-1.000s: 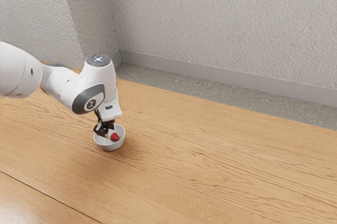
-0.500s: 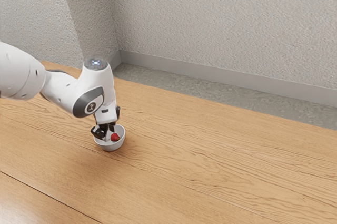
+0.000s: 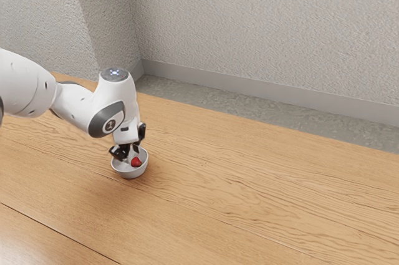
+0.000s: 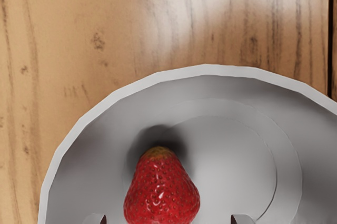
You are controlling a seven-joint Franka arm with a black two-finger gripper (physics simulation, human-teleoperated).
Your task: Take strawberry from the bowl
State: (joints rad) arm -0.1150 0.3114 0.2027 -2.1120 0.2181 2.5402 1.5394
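"What does the exterior view give you?"

"A pale, smooth, rounded bowl on the wood-grained tabletop, in from its far edge, between that edge and a dark seam. The strawberry lies inside the bowl, red and glossy."

"And the gripper?"

"Black, reaching down into the bowl at the end of the smooth white arm. Its fingers are spread. Where they end is hard to make out against the bowl's pale inside. Behind the table, a rough, pebbly wall rises."

"Now the wrist view?"

"The bowl's rim is a chain of short, flat facets, cut off by the picture's border. Inside, a faint ring marks the floor. The strawberry is a blunt cone dotted with seeds, yellowish at its narrow end, a dark shadow beside it; its broad end is cut off."

"Anything touching it?"

"Slivers of the two fingertips stand on opposite sides of it, well apart, with a gap on each side. The rest of them is cut off."
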